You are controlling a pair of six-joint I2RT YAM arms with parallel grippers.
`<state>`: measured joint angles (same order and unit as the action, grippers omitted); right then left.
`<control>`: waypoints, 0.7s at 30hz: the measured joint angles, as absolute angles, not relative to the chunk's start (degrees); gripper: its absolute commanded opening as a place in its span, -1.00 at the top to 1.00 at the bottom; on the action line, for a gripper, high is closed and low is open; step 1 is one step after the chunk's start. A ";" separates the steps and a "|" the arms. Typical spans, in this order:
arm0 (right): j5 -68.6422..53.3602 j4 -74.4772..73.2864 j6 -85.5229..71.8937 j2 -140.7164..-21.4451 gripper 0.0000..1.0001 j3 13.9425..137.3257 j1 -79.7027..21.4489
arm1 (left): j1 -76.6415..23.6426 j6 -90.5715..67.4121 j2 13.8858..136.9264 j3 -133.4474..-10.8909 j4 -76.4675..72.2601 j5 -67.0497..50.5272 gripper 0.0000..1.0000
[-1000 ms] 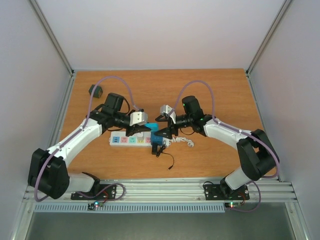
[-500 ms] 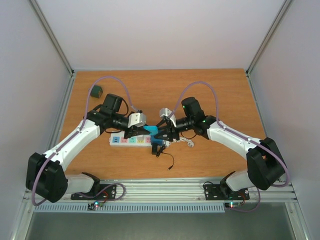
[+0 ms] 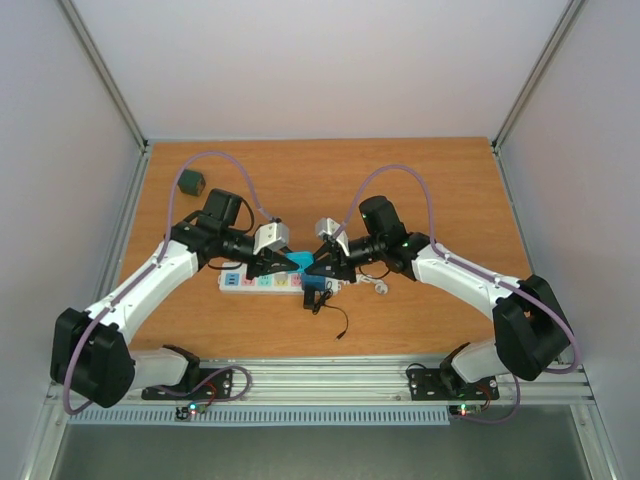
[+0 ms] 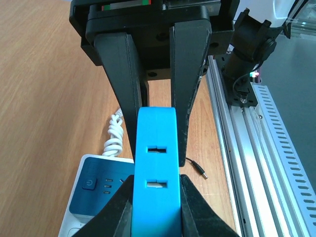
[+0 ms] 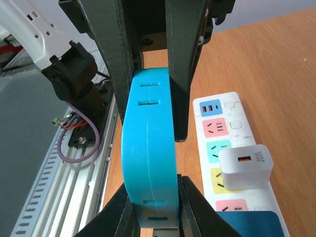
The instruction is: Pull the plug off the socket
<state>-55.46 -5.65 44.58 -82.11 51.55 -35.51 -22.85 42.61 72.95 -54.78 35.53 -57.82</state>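
Observation:
The socket point(image 3: 250, 282) is a long white power strip with pastel outlet panels, lying mid-table; it also shows in the left wrist view point(image 4: 98, 190) and the right wrist view point(image 5: 217, 128). A blue plug point(image 3: 305, 262) with a curved body stands over the strip's right end. My left gripper point(image 3: 290, 262) point(image 4: 157, 182) is shut on it from the left. From the opposite side, my right gripper point(image 3: 318, 268) point(image 5: 150, 185) is shut on the same blue plug point(image 5: 148, 148). It is out of the strip, held well above it.
A white USB charger point(image 5: 245, 165) is plugged into a yellow outlet. The strip's curly white cord point(image 3: 378, 287) trails right. A thin black lead point(image 3: 335, 320) with a barrel tip point(image 4: 198, 170) lies toward the near rail. A small dark block point(image 3: 192, 182) sits back left.
My right gripper moved in from the right and closed its jaws on the blue plug. The left gripper stayed shut on it, shifting only slightly.

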 measured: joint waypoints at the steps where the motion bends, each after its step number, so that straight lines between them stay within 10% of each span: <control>1: -55.48 -5.65 44.53 -82.11 0.97 51.55 -35.51 | -22.85 42.41 72.88 -54.74 35.51 -57.82 0.65; 11: -55.77 -7.03 41.58 -80.97 0.97 51.55 -35.57 | -22.00 43.07 69.60 -53.12 34.92 -56.14 0.35; 21: -55.75 -7.20 42.11 -80.71 0.90 51.51 -35.42 | -19.90 44.03 68.62 -52.80 36.60 -58.04 0.65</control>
<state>-55.75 -7.20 42.11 -80.71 51.51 -35.42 -19.90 44.03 68.62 -52.80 36.60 -58.04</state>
